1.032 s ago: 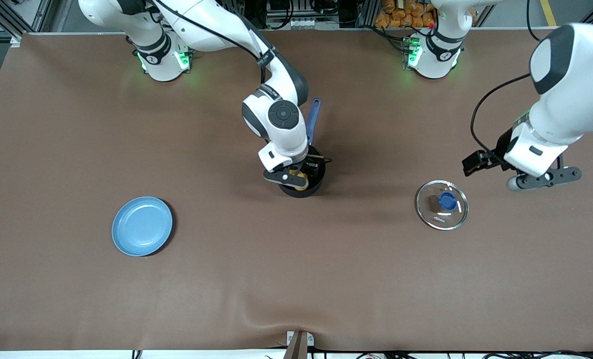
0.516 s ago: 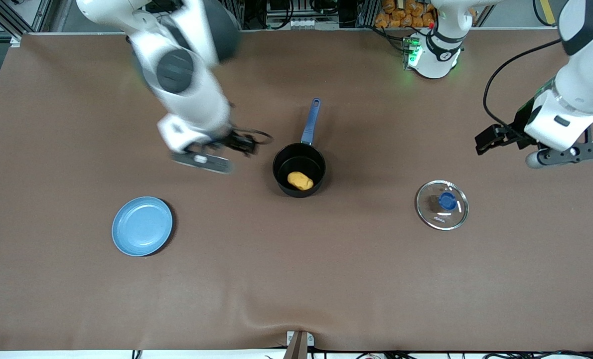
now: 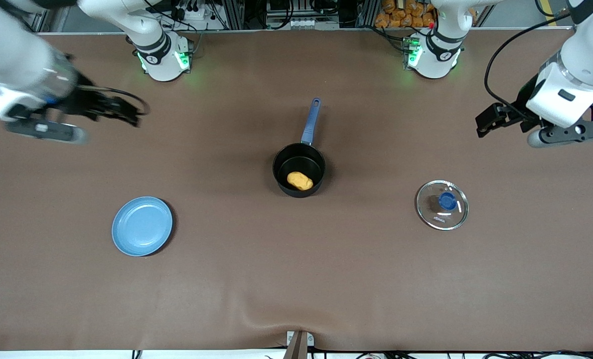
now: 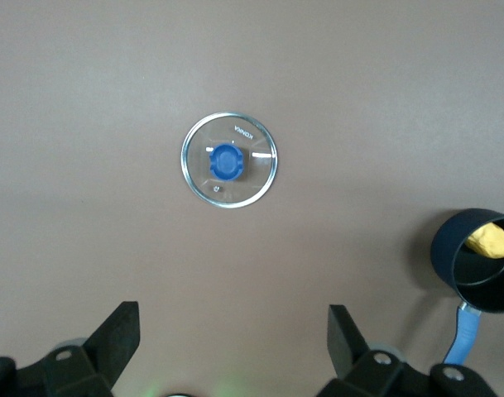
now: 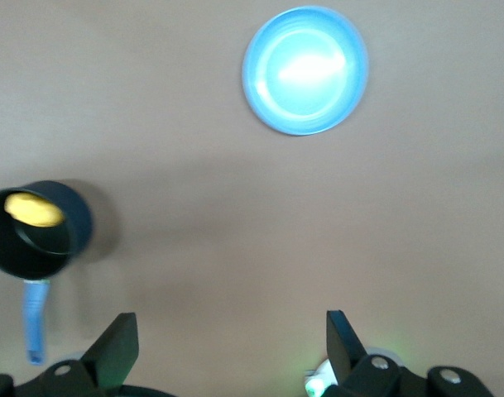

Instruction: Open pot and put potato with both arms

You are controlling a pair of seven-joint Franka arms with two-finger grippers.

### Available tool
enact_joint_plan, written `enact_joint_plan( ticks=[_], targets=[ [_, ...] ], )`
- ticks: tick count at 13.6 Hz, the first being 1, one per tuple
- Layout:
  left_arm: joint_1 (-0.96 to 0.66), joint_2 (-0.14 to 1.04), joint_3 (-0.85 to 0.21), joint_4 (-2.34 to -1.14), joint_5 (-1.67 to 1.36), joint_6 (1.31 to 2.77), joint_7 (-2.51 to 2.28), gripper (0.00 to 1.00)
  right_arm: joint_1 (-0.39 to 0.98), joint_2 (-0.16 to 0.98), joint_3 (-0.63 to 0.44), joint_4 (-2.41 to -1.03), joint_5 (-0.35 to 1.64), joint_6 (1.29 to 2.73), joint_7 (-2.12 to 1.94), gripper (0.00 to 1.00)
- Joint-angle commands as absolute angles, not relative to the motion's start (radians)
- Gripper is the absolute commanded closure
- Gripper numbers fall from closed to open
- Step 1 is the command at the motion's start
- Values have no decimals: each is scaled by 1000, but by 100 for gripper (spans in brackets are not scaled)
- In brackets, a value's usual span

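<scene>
The black pot (image 3: 299,169) with its blue handle stands open at the table's middle, and the yellow-orange potato (image 3: 300,180) lies inside it. The pot also shows in the left wrist view (image 4: 475,258) and the right wrist view (image 5: 36,230). The glass lid (image 3: 442,205) with the blue knob lies flat on the table toward the left arm's end; it also shows in the left wrist view (image 4: 229,160). My right gripper (image 3: 108,114) is open and empty, up over the table's right-arm end. My left gripper (image 3: 568,134) is open and empty over the left-arm end.
A light-blue plate (image 3: 142,226) lies on the brown table toward the right arm's end, nearer the front camera than the pot; it also shows in the right wrist view (image 5: 305,70). The arms' bases (image 3: 162,55) stand along the table's edge farthest from the camera.
My right gripper has let go of the potato, which now lies in the pot, and swung away toward the right-arm end. My left gripper has risen away from the lid.
</scene>
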State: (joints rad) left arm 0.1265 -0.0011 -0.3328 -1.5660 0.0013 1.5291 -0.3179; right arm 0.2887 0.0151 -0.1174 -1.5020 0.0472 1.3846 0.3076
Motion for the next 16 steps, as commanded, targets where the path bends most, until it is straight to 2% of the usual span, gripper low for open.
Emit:
enact_joint_plan(
  ticks=[1, 5, 8, 11, 12, 14, 16],
  targets=[
    [132, -43, -347, -1565, -31, 1471, -322, 0, 272, -32, -110, -1534, -69, 1384, 151, 0],
    [135, -63, -364, -1571, -31, 1459, -327, 0, 272, -28, -221, -1531, -68, 1452, -27, 0],
    [140, -57, -364, -1575, -32, 1485, -319, 0, 273, -15, -222, -1528, -64, 1520, -17, 0],
    [144, -49, -362, -1578, -32, 1505, -316, 0, 238, 21, -219, -1528, 30, 1564, -17, 0],
    [144, -41, -361, -1574, -32, 1505, -316, 0, 188, 18, -191, -1531, 63, 1580, -18, 0],
    [144, -20, -353, -1562, -32, 1506, -304, 0, 83, 6, -63, -1534, 51, 1583, -17, 0],
    [146, -15, -348, -1549, -18, 1505, -302, 0, 28, -3, -26, -1548, 49, 1591, -5, 0]
  ],
)
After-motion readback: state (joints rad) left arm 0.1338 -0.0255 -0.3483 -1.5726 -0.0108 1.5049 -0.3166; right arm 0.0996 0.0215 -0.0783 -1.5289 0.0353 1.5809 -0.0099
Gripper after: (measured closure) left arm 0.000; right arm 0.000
